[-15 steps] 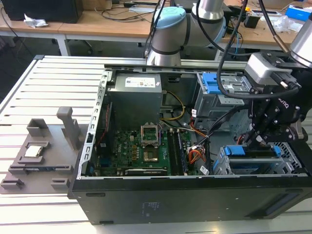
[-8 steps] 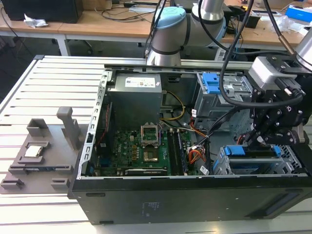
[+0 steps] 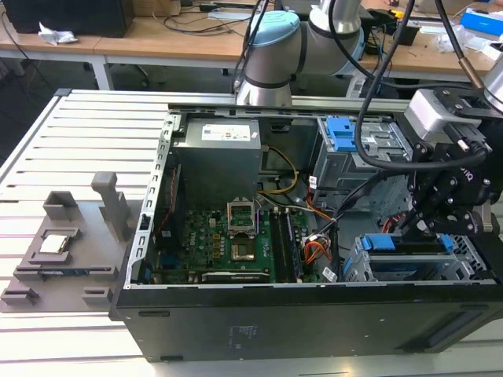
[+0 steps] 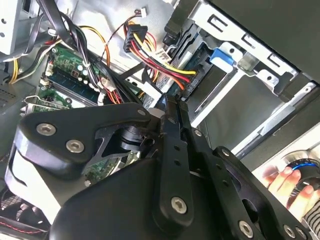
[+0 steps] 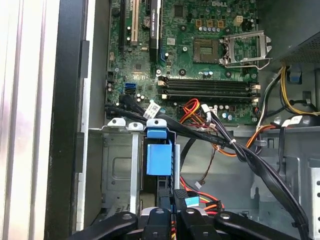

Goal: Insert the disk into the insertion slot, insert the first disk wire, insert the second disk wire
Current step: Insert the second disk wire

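Observation:
The disk, in its bright blue carrier [image 3: 397, 243], lies inside the insertion slot, a low silver cage [image 3: 357, 267] at the case's front corner on the exterior view's right. In the first wrist view the blue carrier handle [image 5: 159, 159] points up out of that cage [image 5: 117, 165]. My gripper [image 3: 416, 228] hangs right over the disk's inner end, and its fingers [image 4: 165, 102] are pressed together. Its tip sits beside a connector with red, yellow and black wires [image 4: 187, 77] at the disk's edge. I cannot tell whether anything thin is pinched. The same wires [image 5: 200, 205] show by my gripper [image 5: 172, 210].
A second black connector [image 4: 134, 37] dangles loose above the bare case floor. Black cable bundles [image 5: 240, 150] cross beside the cage. A taller cage with a blue latch [image 3: 346, 133] stands behind. A grey fixture [image 3: 59, 243] rests on the table. A hand [image 4: 285, 177] is close outside the case.

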`<state>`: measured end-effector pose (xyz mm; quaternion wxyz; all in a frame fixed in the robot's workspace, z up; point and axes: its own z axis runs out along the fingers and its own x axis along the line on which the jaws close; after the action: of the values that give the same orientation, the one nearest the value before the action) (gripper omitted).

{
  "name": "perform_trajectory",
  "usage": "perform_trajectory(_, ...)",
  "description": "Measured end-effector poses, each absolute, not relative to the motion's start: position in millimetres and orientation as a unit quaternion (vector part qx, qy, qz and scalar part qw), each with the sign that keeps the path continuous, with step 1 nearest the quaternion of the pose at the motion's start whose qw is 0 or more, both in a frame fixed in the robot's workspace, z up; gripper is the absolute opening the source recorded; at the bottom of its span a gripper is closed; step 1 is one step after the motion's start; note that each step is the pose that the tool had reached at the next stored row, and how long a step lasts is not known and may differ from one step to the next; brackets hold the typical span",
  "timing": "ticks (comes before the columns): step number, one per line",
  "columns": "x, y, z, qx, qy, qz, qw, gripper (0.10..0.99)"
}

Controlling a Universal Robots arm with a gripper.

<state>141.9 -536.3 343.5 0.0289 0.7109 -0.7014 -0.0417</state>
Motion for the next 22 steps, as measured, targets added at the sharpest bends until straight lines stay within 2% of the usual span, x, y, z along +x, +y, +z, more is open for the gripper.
perform_trajectory(22, 144.1, -542.0, 343.3, 0.711, -0.701, -0.048, 0.025, 0.145)
